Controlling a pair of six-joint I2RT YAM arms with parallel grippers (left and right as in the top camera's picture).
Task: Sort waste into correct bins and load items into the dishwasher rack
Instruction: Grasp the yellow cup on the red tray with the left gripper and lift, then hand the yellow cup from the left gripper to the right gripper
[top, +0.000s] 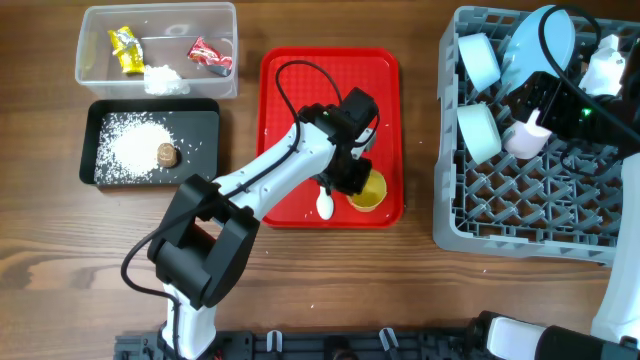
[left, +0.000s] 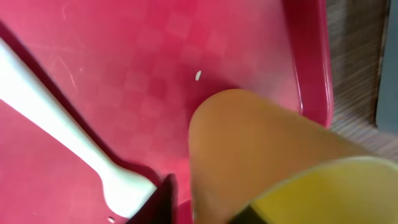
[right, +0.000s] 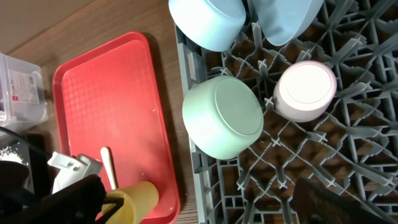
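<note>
From overhead, the left gripper (top: 356, 183) hung over the near right corner of the red tray (top: 290, 90). The yellow cup (top: 370, 192) sat directly under it and the spoon (top: 325, 205) lay just to its left. The rack (top: 520, 200) stood well off to that hand's right. The tub (top: 160, 9) and black tray (top: 150, 103), both holding waste, lay far to its left and beyond it. The right gripper (top: 540, 112) hovered over the rack with the pink cup (top: 524, 137) just beneath it. It was spread wide open.

In the left wrist view the yellow cup filled the lower right, rim toward the camera and base toward the tray. One dark finger (left: 163, 200) showed just outside the cup's wall, and another dark edge showed at the rim. The hand looked narrow about the wall, but whether it was gripping could not be told. A rice grain (left: 198, 76) lay just beyond the cup.

In the right wrist view a bowl (right: 224, 118) and the pink cup sat upturned in the rack, with free cells beside them.

The step was probably fetching the yellow cup. It called for a firm pinch on the wall and a straight lift clear of the tray's lip at the hand's right. The spoon should not be nudged, and the cup should go into a free cell, mouth down, once the right arm gave room.
</note>
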